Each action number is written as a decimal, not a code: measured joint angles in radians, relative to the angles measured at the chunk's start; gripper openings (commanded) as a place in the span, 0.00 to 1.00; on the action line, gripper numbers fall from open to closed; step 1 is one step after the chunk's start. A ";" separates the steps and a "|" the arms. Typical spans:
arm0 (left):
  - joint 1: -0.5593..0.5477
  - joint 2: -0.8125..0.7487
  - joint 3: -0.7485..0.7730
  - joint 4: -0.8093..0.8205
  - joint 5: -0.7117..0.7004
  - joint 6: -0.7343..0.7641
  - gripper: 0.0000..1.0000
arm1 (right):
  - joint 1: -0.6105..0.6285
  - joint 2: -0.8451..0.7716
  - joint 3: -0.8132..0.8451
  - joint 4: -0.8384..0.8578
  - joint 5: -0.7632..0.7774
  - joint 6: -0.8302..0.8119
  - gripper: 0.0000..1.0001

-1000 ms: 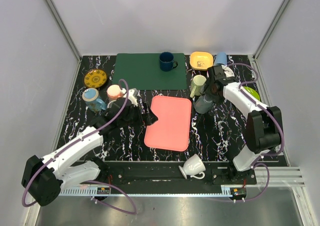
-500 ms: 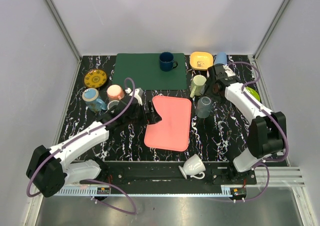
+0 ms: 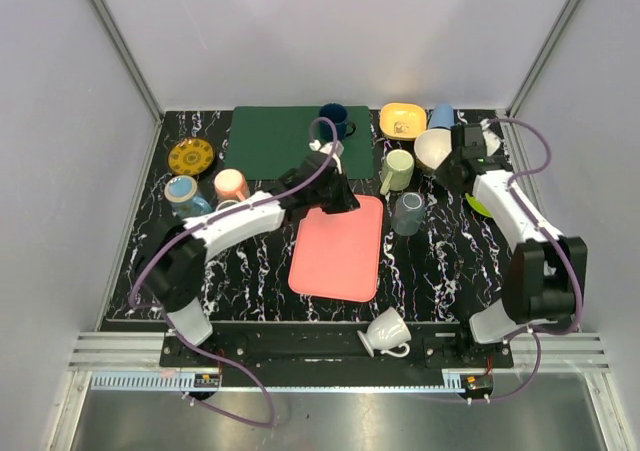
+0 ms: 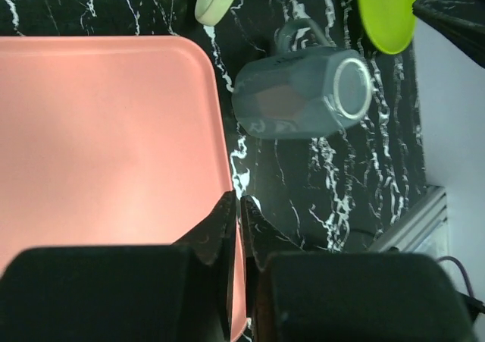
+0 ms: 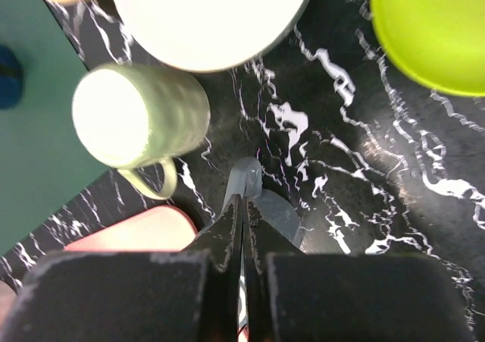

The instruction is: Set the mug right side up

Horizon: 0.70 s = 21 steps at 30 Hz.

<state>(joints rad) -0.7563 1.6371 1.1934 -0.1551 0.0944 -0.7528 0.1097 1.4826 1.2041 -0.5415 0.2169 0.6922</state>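
We read the grey mug (image 4: 299, 92) as the target. It stands on end on the marble table (image 3: 440, 261), just beside the right edge of the pink tray (image 4: 106, 130), w/ its handle on the side facing the pale green mug (image 5: 140, 114). The upward end shows a pale ring. To us that looks like the foot, i.e. upside down.

Nothing touches the mug. The left gripper (image 4: 235, 209) hangs over the tray's edge, jaws pressed together w/ nothing btw them — not parked but moving fast, though closed fingers can't take a mug. The right gripper (image 5: 242, 209) is likewise pinched closed and empty. It hangs near the white bowl (image 5: 212, 16) and lime plate (image 5: 436, 31), and in its wrist view the fingers cover most of the mug. That pose suits no grasp; either arm would have to open first.

A white mug (image 3: 385, 331) lies tipped by the arm bases, off the marble — if that's the one meant, neither gripper is near it.
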 measured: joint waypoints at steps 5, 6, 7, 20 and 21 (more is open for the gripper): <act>-0.003 0.187 0.114 -0.013 0.008 0.001 0.04 | 0.005 0.093 -0.034 0.029 -0.067 -0.002 0.00; -0.003 0.222 0.145 -0.026 0.008 0.005 0.04 | 0.005 0.091 -0.045 0.031 -0.075 -0.003 0.00; -0.003 0.245 0.167 -0.028 0.008 0.008 0.04 | 0.005 0.084 -0.057 0.037 -0.081 -0.003 0.00; -0.010 0.481 0.464 -0.090 0.050 0.026 0.04 | 0.005 -0.017 -0.208 0.074 -0.138 0.016 0.00; -0.013 0.488 0.467 -0.092 0.058 0.026 0.04 | 0.005 -0.012 -0.208 0.077 -0.148 0.016 0.00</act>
<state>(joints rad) -0.7696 2.1254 1.6604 -0.2466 0.1520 -0.7269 0.1150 1.4704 0.9962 -0.4641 0.0685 0.7082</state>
